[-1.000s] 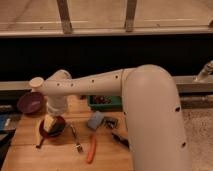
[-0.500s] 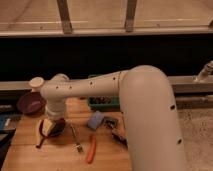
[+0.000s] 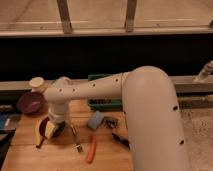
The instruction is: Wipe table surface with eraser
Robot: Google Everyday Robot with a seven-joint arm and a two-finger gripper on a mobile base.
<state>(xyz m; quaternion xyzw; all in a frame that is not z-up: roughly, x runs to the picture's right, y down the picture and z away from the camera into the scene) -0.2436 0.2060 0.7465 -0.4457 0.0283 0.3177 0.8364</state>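
The light-brown wooden table surface [image 3: 60, 155] fills the lower left of the camera view. My white arm reaches from the right across to the left, and my gripper [image 3: 53, 126] hangs at its end, low over a red-brown pan [image 3: 50, 131] on the table's left part. A small black block that looks like the eraser [image 3: 111, 123] lies on the table right of a blue-grey pad [image 3: 95, 120], well to the right of the gripper and apart from it.
A purple bowl [image 3: 29, 103] stands at the back left and a green tray [image 3: 103, 103] at the back middle. A fork [image 3: 76, 141], an orange tool [image 3: 91, 149] and a black-handled tool [image 3: 120, 138] lie near the front. The yellow [image 3: 42, 132] thing over the pan is my gripper's finger.
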